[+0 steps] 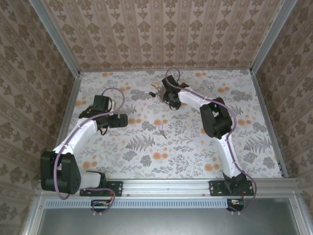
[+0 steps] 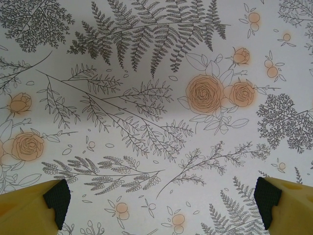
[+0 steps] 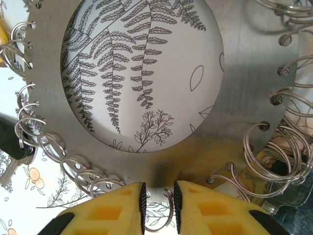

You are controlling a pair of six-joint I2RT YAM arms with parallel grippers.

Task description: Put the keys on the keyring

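At the far middle of the table (image 1: 195,161), we see the keyring (image 3: 244,98) lying flat right under the right gripper (image 3: 158,196). Its jaws stand narrowly apart around a wire loop (image 3: 156,229) on the ring's rim; whether they pinch it we cannot tell. Well to the left, the left gripper (image 2: 161,200) gapes wide.

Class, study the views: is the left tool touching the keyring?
Apart. In the top external view the left tool sits well to the left of the keyring, with patterned tablecloth between them.
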